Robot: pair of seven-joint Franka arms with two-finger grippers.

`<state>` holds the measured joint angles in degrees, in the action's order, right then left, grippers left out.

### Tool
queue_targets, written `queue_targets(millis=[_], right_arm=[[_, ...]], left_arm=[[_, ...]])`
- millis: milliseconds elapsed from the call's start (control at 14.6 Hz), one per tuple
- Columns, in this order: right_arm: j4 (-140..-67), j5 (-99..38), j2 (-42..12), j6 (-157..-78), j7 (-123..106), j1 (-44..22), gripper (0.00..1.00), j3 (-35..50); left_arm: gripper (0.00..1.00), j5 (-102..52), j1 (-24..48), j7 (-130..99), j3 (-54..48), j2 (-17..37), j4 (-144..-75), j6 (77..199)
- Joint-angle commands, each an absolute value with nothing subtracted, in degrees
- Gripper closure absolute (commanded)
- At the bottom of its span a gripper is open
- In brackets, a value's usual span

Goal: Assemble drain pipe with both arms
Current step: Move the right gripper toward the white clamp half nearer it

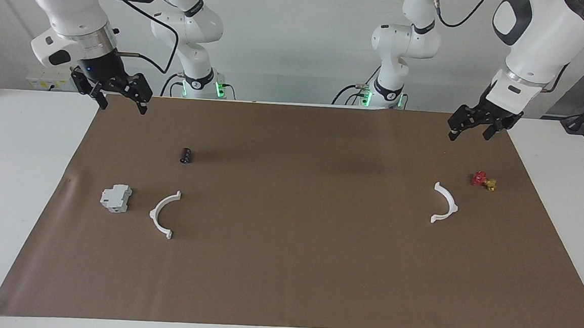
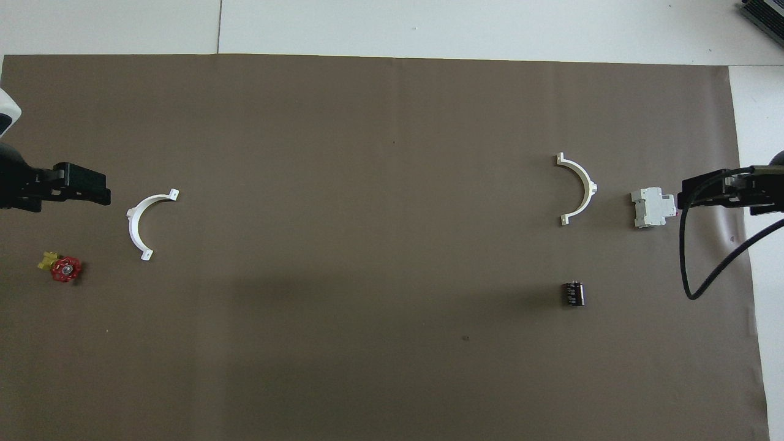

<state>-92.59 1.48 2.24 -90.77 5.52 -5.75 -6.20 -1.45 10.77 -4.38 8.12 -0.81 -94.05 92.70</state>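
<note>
Cropping took most of both arms out of the overhead view: only the black left claw [image 2: 86,187] and the right claw [image 2: 704,191] entered from the edges, seen side-on, so their fingers could not be judged there. A black cable [image 2: 689,257] looped down beside the right claw in that view.

The facing view showed more. The left claw [image 1: 470,130] hung with its fingers wide apart and empty over the brown mat's corner at the left arm's end; the right claw [image 1: 121,100] hung likewise wide and empty over the corner at the right arm's end.

The white desk [image 1: 21,193] carried a brown paper mat [image 1: 291,265] covering most of it; a pale wall stood at the robots' backs.

The drain pipe lay in two separate halves, well apart. One white half-ring [image 1: 444,204] [image 2: 146,223] lay flat toward the left arm's end, near a small red and yellow valve [image 1: 483,181] [image 2: 61,267]. The other half-ring [image 1: 163,214] [image 2: 579,190] lay toward the right arm's end, just beside a grey-white boxy block [image 1: 116,198] [image 2: 653,207]. A small black cylinder [image 1: 186,155] [image 2: 573,293] lay nearer to the robots than that half-ring.

Only the facing view showed the arm bases with green lights [image 1: 219,88].
</note>
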Motion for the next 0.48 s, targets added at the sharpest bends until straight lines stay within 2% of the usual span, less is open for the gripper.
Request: queue_targets(millis=[0,274,411], right_arm=[[-92.5,1.3,2.1,-90.7,4.3,-5.6,0.00,-6.2],[-93.2,1.3,2.4,-91.6,4.6,-5.6,0.00,-6.2],[-95.2,1.2,2.6,-95.2,4.0,-5.8,0.00,-6.2]], left_arm=[[0.00,-2.0,10.4,-4.9,7.7,-1.2,-94.1,92.7],[0.00,-2.0,10.4,-4.9,7.7,-1.2,-94.0,92.7],[0.00,-2.0,10.4,-4.9,7.7,-1.2,-94.0,92.8]])
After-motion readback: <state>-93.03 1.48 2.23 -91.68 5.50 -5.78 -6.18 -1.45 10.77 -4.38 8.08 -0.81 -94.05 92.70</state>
